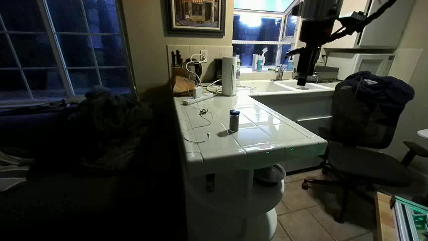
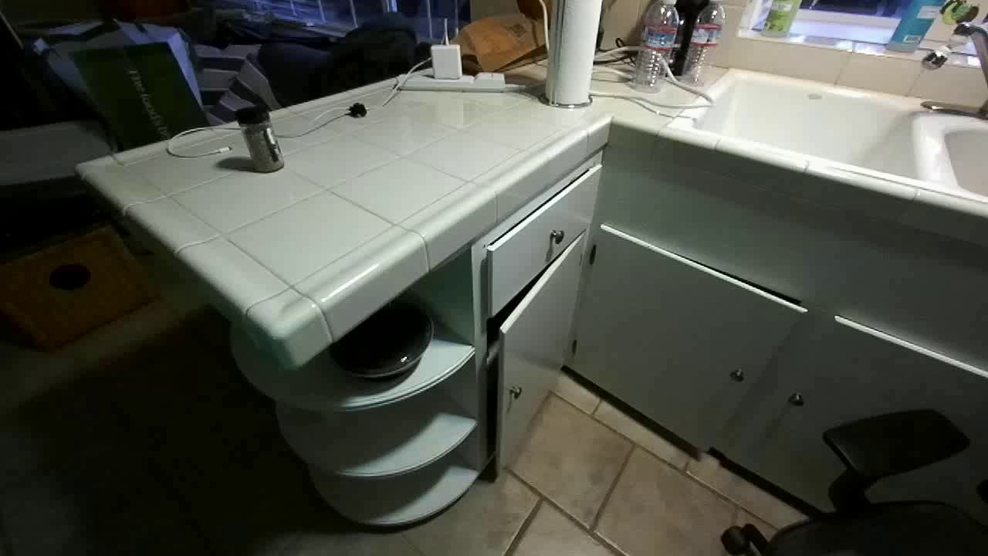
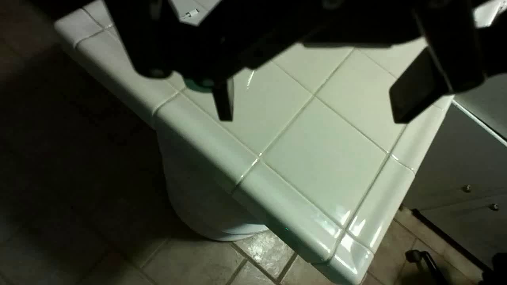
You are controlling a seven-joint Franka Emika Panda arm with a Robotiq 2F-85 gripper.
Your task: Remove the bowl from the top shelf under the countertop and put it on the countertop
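Note:
The dark shallow bowl (image 2: 390,340) sits on the white top shelf (image 2: 451,361) under the countertop (image 2: 332,220), near the rounded front edge. Part of it is hidden by the countertop's overhang. The bowl shows with a paler rim in an exterior view (image 1: 272,174), on the same shelf (image 1: 267,197). In the wrist view the glossy white tiled countertop (image 3: 324,158) lies below my gripper (image 3: 315,119). Its fingers stand wide apart with nothing between them. The gripper (image 1: 302,80) hangs high in an exterior view. The bowl is out of sight in the wrist view.
A small dark-capped jar (image 1: 234,121) and a thin white cable (image 1: 195,141) lie on the countertop. A paper-towel roll (image 1: 229,76) stands at its far end. A cabinet door (image 2: 540,347) beside the shelves is ajar. An office chair (image 1: 364,113) stands nearby.

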